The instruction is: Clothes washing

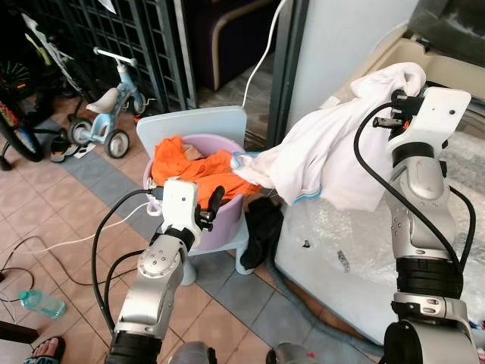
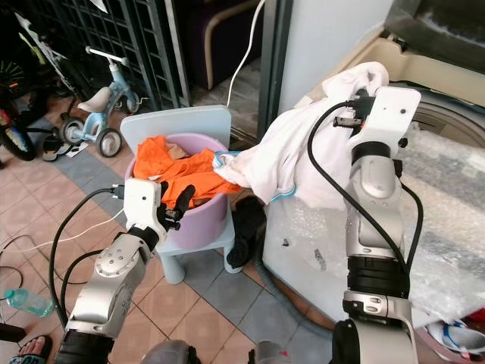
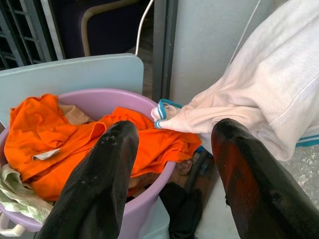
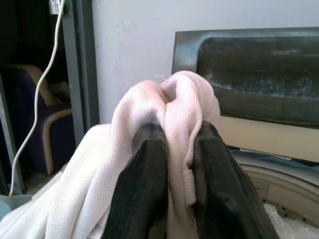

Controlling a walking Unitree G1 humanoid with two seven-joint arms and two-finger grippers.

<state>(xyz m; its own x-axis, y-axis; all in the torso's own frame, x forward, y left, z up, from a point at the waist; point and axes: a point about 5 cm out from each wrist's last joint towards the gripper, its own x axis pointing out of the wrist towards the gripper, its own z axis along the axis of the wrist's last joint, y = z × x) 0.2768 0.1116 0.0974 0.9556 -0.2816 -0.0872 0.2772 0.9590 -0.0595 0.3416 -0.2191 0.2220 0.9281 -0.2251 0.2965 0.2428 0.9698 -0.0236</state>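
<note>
Terracotta tile floor (image 1: 45,220), black grille (image 1: 114,30) (tricycle (image 1: 106,114) alongside), daylight.

My arms: silver segmented shells, black joint rings. White boxy wrist housings. Black cables loop off each wrist, left arm's (image 1: 155,280) toward 9 o'clock. Long black fingers (image 3: 99,189), reddish scuff on one.

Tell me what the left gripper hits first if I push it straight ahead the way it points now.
Probably the orange clothes heaped in the purple basket. The left gripper is open and aimed over the near rim; the hanging white garment lies close to its line too, depth unclear.
</note>
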